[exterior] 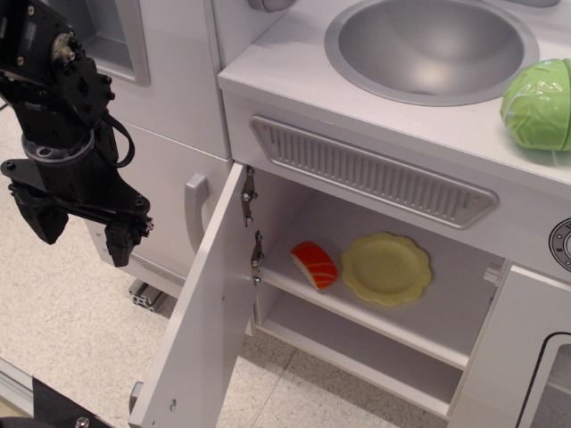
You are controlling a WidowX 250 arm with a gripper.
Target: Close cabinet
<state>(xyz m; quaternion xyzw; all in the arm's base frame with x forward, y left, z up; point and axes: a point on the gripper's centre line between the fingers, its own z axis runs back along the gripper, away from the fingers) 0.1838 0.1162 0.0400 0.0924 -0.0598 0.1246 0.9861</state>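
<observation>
The white cabinet [375, 294] under the sink counter stands wide open. Its squarish white door [201, 312] swings out toward the lower left on two metal hinges [249, 194]. Only a bit of the grey handle's end shows at the door's bottom edge [136, 392]. The inner white shelf [357, 312] holds a salmon sushi piece [315, 265] and a yellow plate [386, 267]. My black gripper [82, 239] hangs to the left of the door, apart from it, with its fingers spread open and empty.
A round metal sink [430, 46] sits in the counter top with a green cabbage [540, 104] to its right. A narrow white door with a curved grey handle [194, 209] stands behind the open door. A dark-windowed door [544, 383] is at the lower right.
</observation>
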